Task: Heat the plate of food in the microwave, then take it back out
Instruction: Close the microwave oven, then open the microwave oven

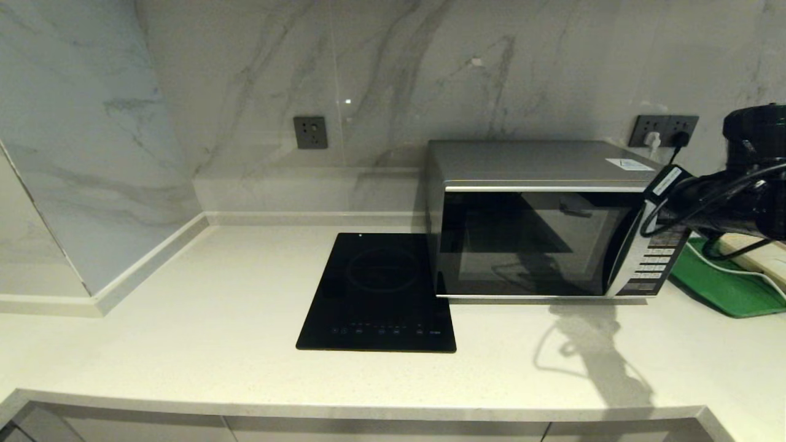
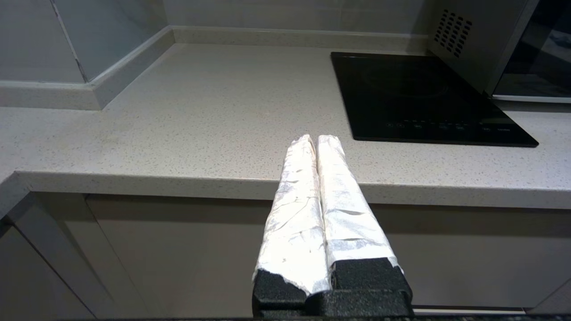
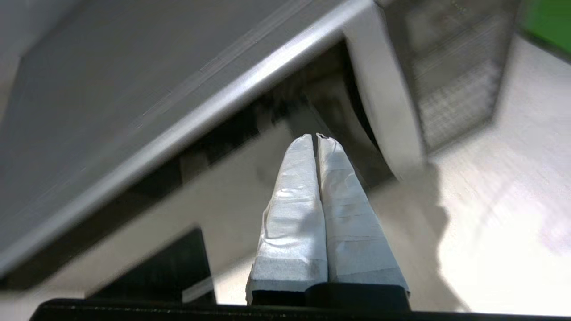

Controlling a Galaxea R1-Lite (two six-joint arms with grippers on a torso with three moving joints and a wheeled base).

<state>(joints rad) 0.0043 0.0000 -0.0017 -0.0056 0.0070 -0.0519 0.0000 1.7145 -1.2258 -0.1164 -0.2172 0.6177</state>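
The silver microwave stands at the back right of the counter with its dark glass door closed. The plate of food is out of view; the dark glass shows nothing inside. My right arm reaches in from the right, its wrist at the microwave's upper right front corner beside the button panel. In the right wrist view my right gripper is shut and empty, pointing at the door's right edge next to the silver curved strip. My left gripper is shut and empty, parked at the counter's front edge.
A flat black induction cooktop lies left of the microwave. A green tray and a cream box sit to the microwave's right, under my right arm. Wall outlets with plugs are behind. Marble walls close the back and left.
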